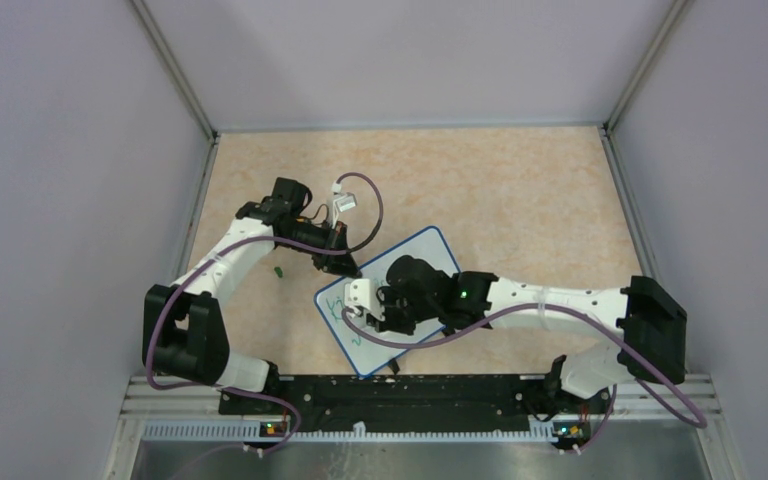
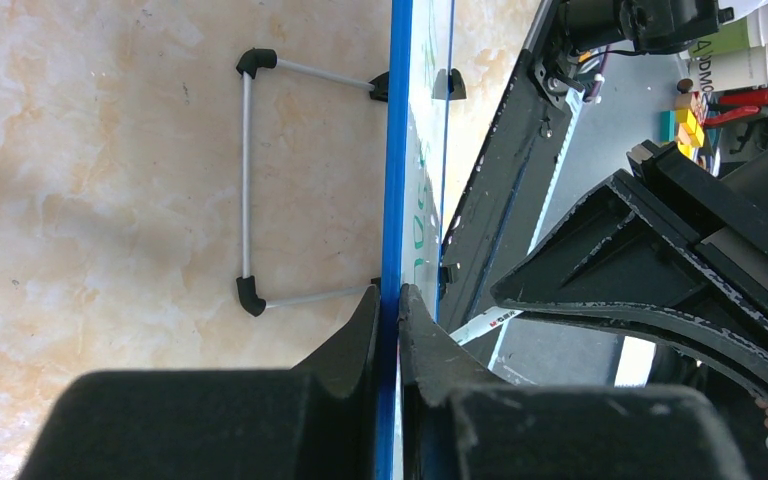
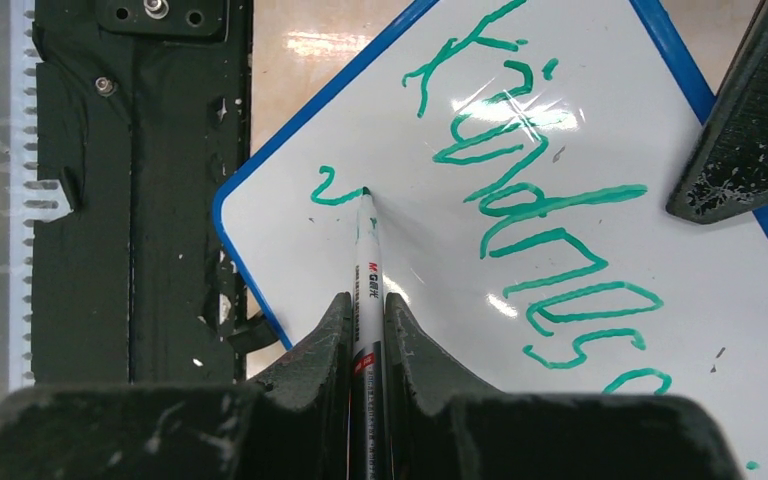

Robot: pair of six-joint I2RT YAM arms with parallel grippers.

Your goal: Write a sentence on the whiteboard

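Pale grey walls (image 1: 60, 150) close in a beige mottled table (image 1: 520, 200); the whiteboard (image 1: 415, 255) sits askew close to the table's near edge, about midway along it, with a wire stand (image 2: 246, 180) showing behind its blue rim; the left gripper (image 2: 388, 295) is pinched tight on that rim; the right gripper (image 3: 365, 300) is clamped on a white marker (image 3: 368, 240), whose tip touches the board beside its near corner; the sentence (image 3: 540, 200) so far reads "kindness" in green, and a short stroke ends at the tip.
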